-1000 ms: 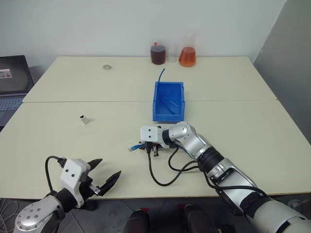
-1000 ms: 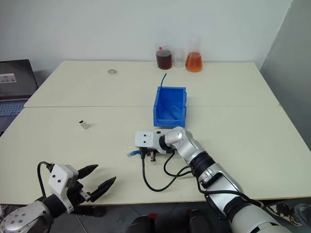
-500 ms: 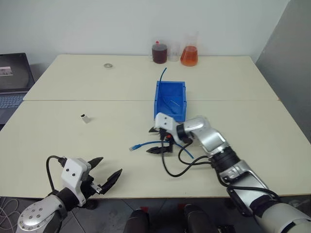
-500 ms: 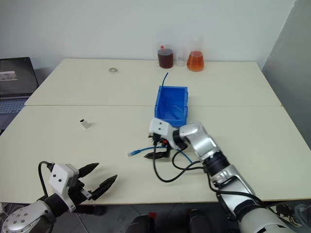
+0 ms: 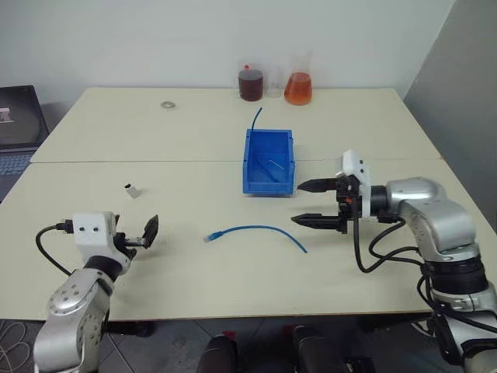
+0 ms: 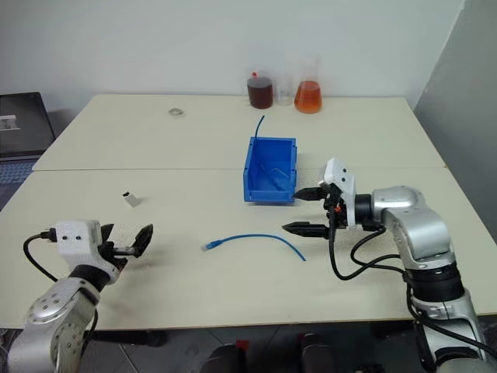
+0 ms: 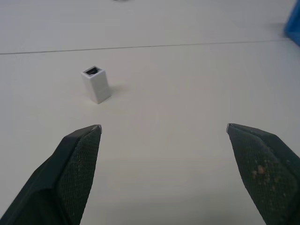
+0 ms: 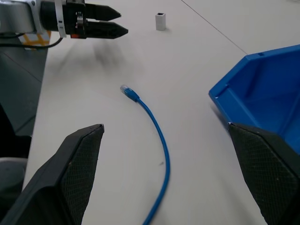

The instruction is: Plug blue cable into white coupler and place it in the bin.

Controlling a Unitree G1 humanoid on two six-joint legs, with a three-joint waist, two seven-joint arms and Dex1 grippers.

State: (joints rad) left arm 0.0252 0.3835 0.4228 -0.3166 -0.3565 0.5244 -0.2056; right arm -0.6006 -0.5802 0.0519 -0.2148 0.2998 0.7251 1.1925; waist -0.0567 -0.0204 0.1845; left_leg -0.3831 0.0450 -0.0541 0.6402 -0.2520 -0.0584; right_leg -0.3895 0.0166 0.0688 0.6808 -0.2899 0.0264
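Cable loose on the desk, both hands spread and empty.

The cable (image 5: 256,231) lies flat on the desk (image 5: 194,264), its long axis running across the robot's front in a shallow arch; the clear plug end points toward the robot's left, the other end curves down toward the right hand (image 5: 314,203). That hand hovers just beyond the cable's right end, fingers spread wide, pointing left, nothing between them. The coupler (image 7: 96,84) stands upright on the desk, well apart from the cable, its dark opening facing up. The left hand (image 7: 164,129) aims at the coupler, near it but not touching, fingers spread. The bin (image 5: 268,161) sits behind the cable, long axis running away from the robot, its low lip toward the robot.
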